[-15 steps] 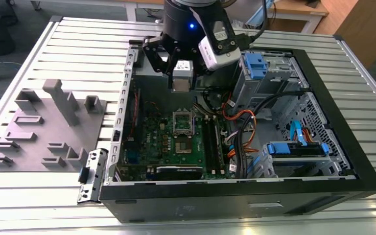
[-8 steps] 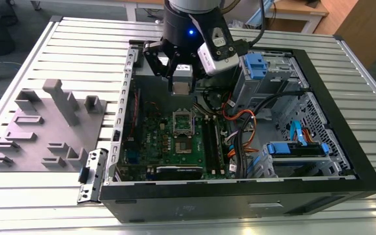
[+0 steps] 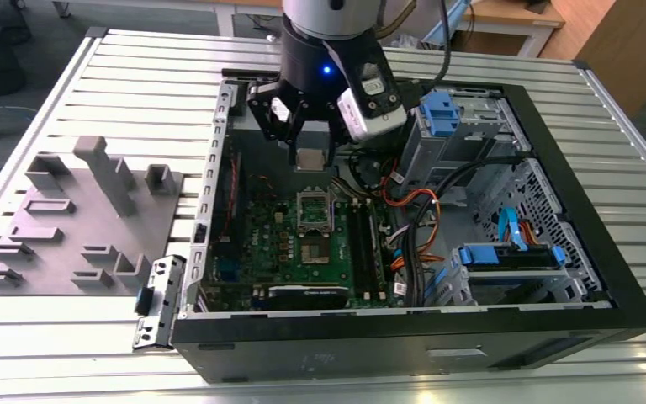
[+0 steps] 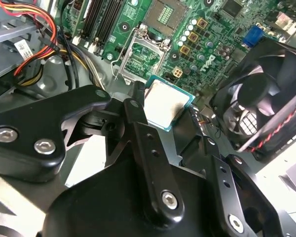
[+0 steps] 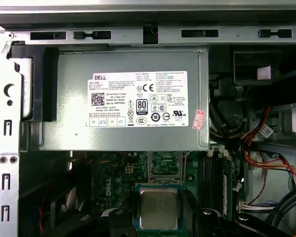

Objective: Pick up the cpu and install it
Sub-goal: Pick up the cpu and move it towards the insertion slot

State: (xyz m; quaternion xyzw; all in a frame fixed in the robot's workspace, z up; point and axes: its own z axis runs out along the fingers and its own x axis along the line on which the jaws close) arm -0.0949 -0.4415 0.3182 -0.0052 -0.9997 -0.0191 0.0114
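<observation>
Stock as I read it on my remote screens, from the exterior view's left to its right.

1. Table (image 3: 132, 76): ribbed metal top that carries everything listed here.
2. Tray (image 3: 76, 219): grey plastic with upright posts and square recesses. It lies flat at the exterior view's left, just beside the computer case.
3. Computer case (image 3: 413, 345): black, lying on its side with the side panel off, so I look down into it.
4. Motherboard (image 3: 300, 252): green, flat on the floor of the case, in its left part.
5. Socket (image 3: 314, 212): square metal frame with a dark centre, fixed on the motherboard.
6. Claw (image 3: 310, 151): black, hanging inside the case above the motherboard. Its fingers pinch the cpu (image 3: 310, 159) by two opposite edges.
7. Cpu, further: small square chip with a silver top and green rim. It is held level in the air, near the socket but apart from it, not seated. In the first wrist view I see it (image 5: 159, 208) with the socket (image 5: 164, 165) just beyond.
8. Cables (image 3: 407, 202): an orange and black bundle, just right of the motherboard.
9. Drive brackets (image 3: 440, 109): blue plastic, in the right part of the case.

From the wrist views I add:

10. Power supply (image 5: 128, 98): grey metal box with a white label, beyond the socket.
11. Fan (image 4: 266, 108): black, close beside the claw (image 4: 163, 111).
</observation>
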